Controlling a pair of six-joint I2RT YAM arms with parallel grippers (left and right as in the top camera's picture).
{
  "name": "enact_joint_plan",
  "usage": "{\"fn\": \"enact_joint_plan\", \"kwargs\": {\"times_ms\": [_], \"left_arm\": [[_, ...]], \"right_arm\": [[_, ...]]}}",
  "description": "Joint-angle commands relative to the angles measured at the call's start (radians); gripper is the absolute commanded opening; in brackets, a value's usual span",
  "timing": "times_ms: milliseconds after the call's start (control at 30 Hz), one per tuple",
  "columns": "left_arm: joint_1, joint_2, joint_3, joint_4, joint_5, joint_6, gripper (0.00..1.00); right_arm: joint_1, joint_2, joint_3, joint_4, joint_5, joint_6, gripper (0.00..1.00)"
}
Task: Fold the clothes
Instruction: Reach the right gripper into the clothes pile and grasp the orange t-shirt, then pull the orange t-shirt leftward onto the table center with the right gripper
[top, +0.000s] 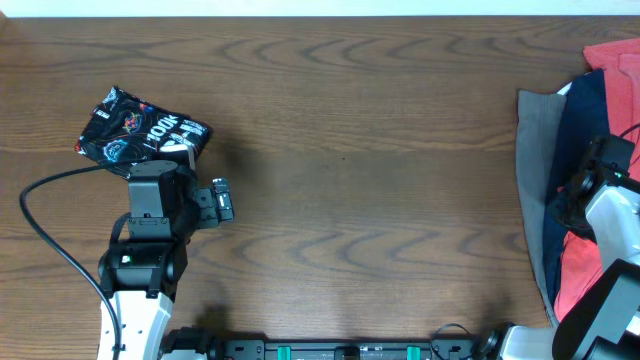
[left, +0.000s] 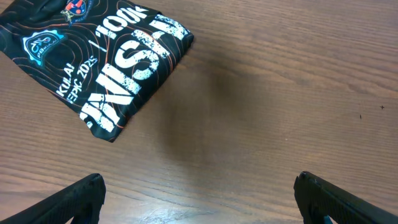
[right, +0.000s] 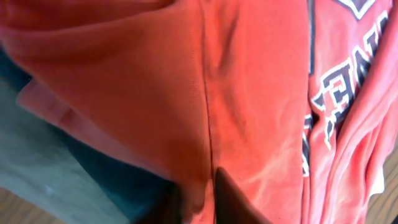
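Note:
A folded black T-shirt with white print (top: 145, 130) lies at the table's far left; it also shows in the left wrist view (left: 112, 62). My left gripper (top: 172, 158) is open and empty just in front of it, its fingers (left: 199, 193) spread wide over bare wood. A pile of clothes sits at the right edge: a coral-red T-shirt (top: 575, 270), a navy one (top: 585, 120) and a grey one (top: 535, 150). My right gripper (top: 570, 205) is down in this pile. Its fingers (right: 200, 202) are pinched on a fold of the coral-red T-shirt with white-edged dark lettering (right: 249, 93).
The wooden table (top: 370, 150) spans the view. A black cable (top: 50, 230) loops at the left beside the left arm. In the right wrist view, navy cloth (right: 112, 174) and grey cloth (right: 37, 162) lie under the red shirt.

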Motion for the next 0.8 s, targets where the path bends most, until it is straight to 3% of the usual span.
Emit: {"fn": "enact_joint_plan", "kwargs": {"times_ms": [0, 267, 467, 767], "left_arm": [[0.004, -0.001, 0.024, 0.001, -0.005, -0.009, 0.98], [0.004, -0.001, 0.024, 0.008, -0.005, -0.009, 0.98], [0.004, -0.001, 0.024, 0.009, -0.005, -0.009, 0.98], [0.004, -0.001, 0.024, 0.008, -0.005, -0.009, 0.98]], "right_arm": [[-0.007, 0.003, 0.013, 0.002, -0.001, 0.009, 0.01], [-0.006, -0.092, 0.141, -0.084, -0.118, -0.011, 0.01], [0.008, -0.209, 0.304, -0.130, -0.563, -0.253, 0.01], [0.208, -0.234, 0.234, -0.282, -0.754, -0.375, 0.01]]}}
